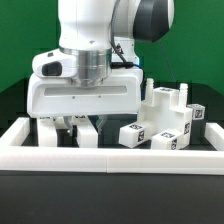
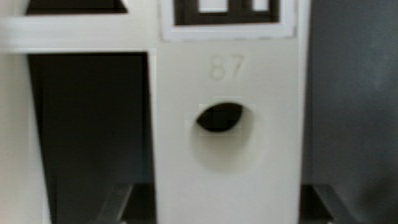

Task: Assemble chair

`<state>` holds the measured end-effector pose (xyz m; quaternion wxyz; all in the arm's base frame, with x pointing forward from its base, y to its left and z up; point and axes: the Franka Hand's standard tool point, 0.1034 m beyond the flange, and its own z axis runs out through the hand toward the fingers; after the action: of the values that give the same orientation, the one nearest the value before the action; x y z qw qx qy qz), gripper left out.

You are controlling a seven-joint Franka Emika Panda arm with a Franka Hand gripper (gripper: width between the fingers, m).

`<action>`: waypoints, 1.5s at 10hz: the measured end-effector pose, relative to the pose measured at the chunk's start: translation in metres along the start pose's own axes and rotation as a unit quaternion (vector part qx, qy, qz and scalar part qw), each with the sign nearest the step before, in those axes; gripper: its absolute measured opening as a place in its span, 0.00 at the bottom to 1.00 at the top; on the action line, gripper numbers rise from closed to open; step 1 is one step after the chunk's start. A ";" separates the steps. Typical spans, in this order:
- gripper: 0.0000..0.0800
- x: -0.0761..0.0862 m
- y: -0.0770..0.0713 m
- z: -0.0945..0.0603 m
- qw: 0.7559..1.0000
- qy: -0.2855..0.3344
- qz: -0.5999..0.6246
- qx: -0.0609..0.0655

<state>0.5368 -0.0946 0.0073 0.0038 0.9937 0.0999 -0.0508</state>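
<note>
A white rail (image 1: pixel 110 158) is seen nearest, laid across the front of the dark desk (image 1: pixel 120 205); behind it the arm (image 1: pixel 100 40) is held low, with the claw (image 1: pixel 78 130) close to the desk, towards the exterior view's left; the chair parts (image 1: pixel 165 120) are gathered near it on the exterior view's right, just behind the rail, as a stepped cluster of white blocks marked with black-and-white square tags; in the wrist view a white panel (image 2: pixel 222 160) is shown very close, with dark gaps along both its long sides; a dark round hole (image 2: pixel 221 117) is set in its face, and a faint "87" is read just beyond the hole; further along, a tag (image 2: pixel 222 10) is partly cut off by the picture's edge; two grey, blurred fingers (image 2: pixel 128 203) are made out, one on each side of the panel, so that the panel is placed between them; whether it is pinched or merely straddled cannot be told.
</note>
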 end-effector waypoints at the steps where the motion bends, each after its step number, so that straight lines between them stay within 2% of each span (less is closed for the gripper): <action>1: 0.36 0.000 0.000 0.000 1.000 0.000 0.000 0.000; 3: 0.36 0.000 0.000 -0.001 1.000 -0.001 0.000 0.000; 4: 0.36 -0.001 -0.001 -0.009 1.000 0.002 0.003 0.001; 6: 0.36 -0.005 -0.011 -0.032 1.000 0.013 0.023 0.004; 8: 0.36 -0.007 -0.020 -0.059 0.999 0.018 0.030 0.016; 10: 0.36 -0.006 -0.024 -0.078 0.999 0.018 0.037 0.026; 13: 0.36 -0.008 -0.024 -0.071 0.998 0.015 0.058 0.026; 15: 0.36 -0.008 -0.024 -0.070 0.990 0.011 0.136 0.027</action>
<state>0.5311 -0.0715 0.0777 -0.0174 0.9983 -0.0374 -0.0412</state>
